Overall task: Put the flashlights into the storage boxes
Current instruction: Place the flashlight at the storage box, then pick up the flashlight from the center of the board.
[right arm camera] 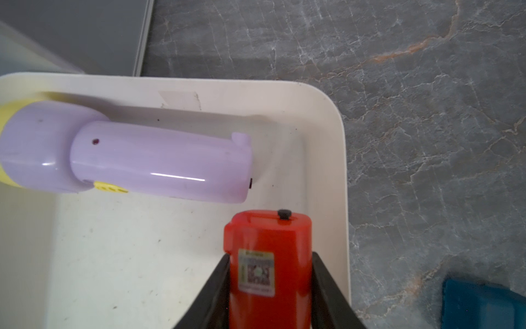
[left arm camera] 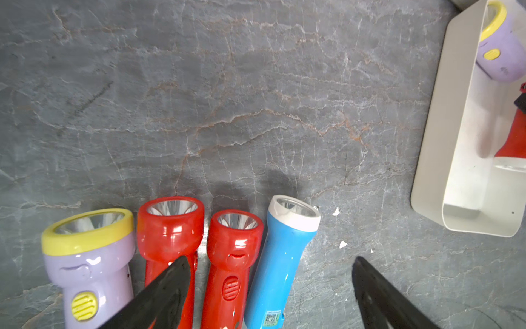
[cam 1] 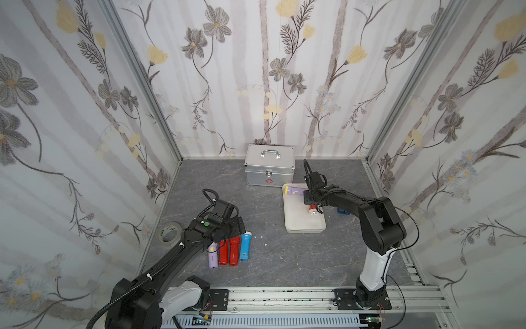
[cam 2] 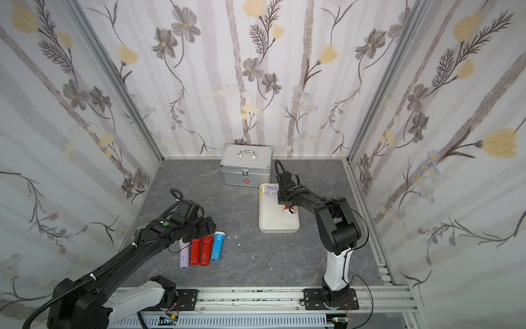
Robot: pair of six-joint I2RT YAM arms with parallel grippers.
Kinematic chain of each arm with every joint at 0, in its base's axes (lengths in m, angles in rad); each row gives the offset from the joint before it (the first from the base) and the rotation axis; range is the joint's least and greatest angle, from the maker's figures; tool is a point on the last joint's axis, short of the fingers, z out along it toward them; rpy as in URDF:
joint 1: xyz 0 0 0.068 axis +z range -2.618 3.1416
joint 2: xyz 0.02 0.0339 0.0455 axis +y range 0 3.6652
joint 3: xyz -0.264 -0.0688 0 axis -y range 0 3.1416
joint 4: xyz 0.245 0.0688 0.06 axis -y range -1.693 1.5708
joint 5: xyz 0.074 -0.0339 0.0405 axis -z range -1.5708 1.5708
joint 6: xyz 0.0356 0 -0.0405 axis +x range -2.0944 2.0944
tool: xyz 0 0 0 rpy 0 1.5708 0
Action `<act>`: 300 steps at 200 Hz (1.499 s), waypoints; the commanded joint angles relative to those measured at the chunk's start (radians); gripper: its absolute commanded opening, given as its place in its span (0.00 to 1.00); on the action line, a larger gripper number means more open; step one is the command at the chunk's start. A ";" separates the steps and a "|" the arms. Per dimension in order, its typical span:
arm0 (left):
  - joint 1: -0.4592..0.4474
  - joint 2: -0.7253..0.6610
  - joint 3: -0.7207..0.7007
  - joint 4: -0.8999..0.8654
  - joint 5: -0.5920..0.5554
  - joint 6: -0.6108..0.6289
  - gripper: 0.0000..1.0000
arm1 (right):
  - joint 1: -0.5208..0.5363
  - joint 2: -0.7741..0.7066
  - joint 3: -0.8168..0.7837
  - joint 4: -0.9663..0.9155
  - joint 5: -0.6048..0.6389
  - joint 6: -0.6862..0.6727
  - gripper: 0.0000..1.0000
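Observation:
Several flashlights lie side by side on the grey table: a lilac one [left arm camera: 88, 256], two red ones [left arm camera: 170, 228] [left arm camera: 233, 242] and a blue one [left arm camera: 281, 222]. My left gripper [left arm camera: 270, 263] hangs open just above them, one finger over the first red flashlight and the other over bare table beside the blue one. In the white storage box [cam 1: 304, 225] lies a second lilac flashlight [right arm camera: 159, 162]. Beside it, low in the box, is a red flashlight with a white head [right arm camera: 267, 228], and my right gripper [right arm camera: 270, 256] is opening around its body.
A silver case with a red cross [cam 1: 269, 168] stands right behind the storage box. A small dark blue block [right arm camera: 484, 304] lies on the table just right of the box. A tape roll [cam 1: 170, 235] rests by the left wall. Flowered walls close in three sides.

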 commanded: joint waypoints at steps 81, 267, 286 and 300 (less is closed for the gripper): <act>-0.185 0.039 0.032 -0.030 -0.073 -0.085 0.85 | 0.000 -0.174 -0.046 0.020 0.014 0.030 0.58; -0.380 0.334 0.177 -0.121 -0.260 -0.113 0.77 | -0.047 -0.456 -0.309 0.204 -0.010 0.151 0.55; -0.380 0.317 0.152 -0.108 -0.255 -0.123 0.78 | -0.048 -0.455 -0.310 0.204 -0.011 0.153 0.55; -0.380 0.303 0.116 -0.072 -0.236 -0.139 0.77 | -0.048 -0.456 -0.313 0.208 -0.014 0.158 0.56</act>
